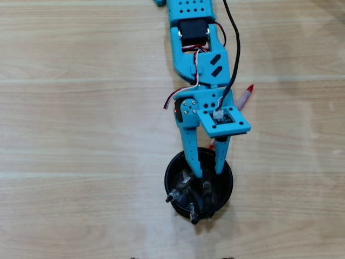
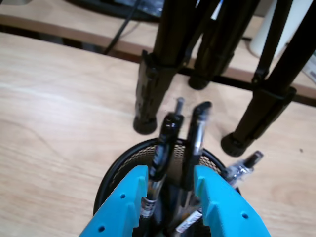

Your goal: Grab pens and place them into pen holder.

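Note:
In the overhead view my blue gripper (image 1: 208,172) hangs over the black pen holder (image 1: 173,183), fingers apart and reaching into its mouth. Three dark pens lean in the holder; their ends stick out at the lower rim (image 1: 170,197), (image 1: 193,218), (image 1: 208,211). The wrist view shows two of these pens (image 2: 165,140), (image 2: 197,131) standing between my open fingers (image 2: 126,202), and a third pen (image 2: 243,167) leaning right over the mesh rim of the holder (image 2: 123,163). A red pen (image 1: 245,97) with a pink sleeve lies on the table, partly hidden under my wrist.
Black tripod legs (image 2: 150,94), (image 2: 256,118) stand on the wooden table just beyond the holder in the wrist view. The table's far edge (image 2: 74,37) runs behind them. A black cable (image 1: 233,32) trails along my arm.

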